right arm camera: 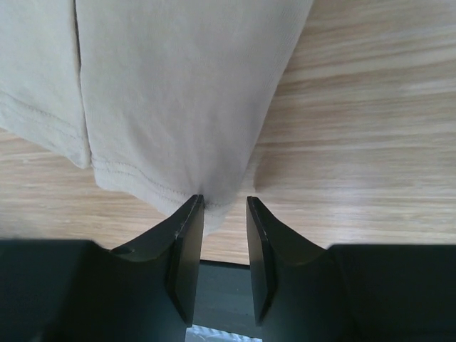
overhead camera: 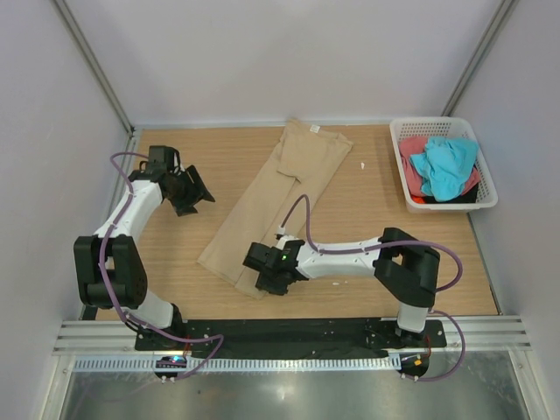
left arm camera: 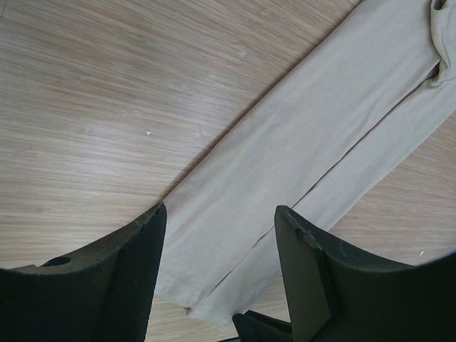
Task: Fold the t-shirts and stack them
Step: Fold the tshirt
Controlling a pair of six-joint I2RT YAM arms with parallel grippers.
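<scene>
The tan-beige t-shirt [overhead camera: 280, 192] lies on the table folded lengthwise into a long narrow strip, its neck label at the far end. My right gripper [overhead camera: 261, 273] is low at the strip's near hem. In the right wrist view its jaws [right arm camera: 225, 199] stand a narrow gap apart, and the hem corner of the shirt [right arm camera: 178, 85] reaches just between the tips, against the left finger. My left gripper [overhead camera: 199, 194] hovers open left of the strip and holds nothing. The left wrist view looks past its fingers [left arm camera: 221, 210] onto the shirt [left arm camera: 306, 142]. Turquoise [overhead camera: 446, 166] and coral-red [overhead camera: 411, 149] t-shirts lie crumpled in the basket.
A white lattice basket [overhead camera: 490, 188] stands at the table's far right corner. White walls close the table in on three sides. Bare wood shows on both sides of the tan strip. The right arm's purple cable [overhead camera: 302, 210] arcs over the strip.
</scene>
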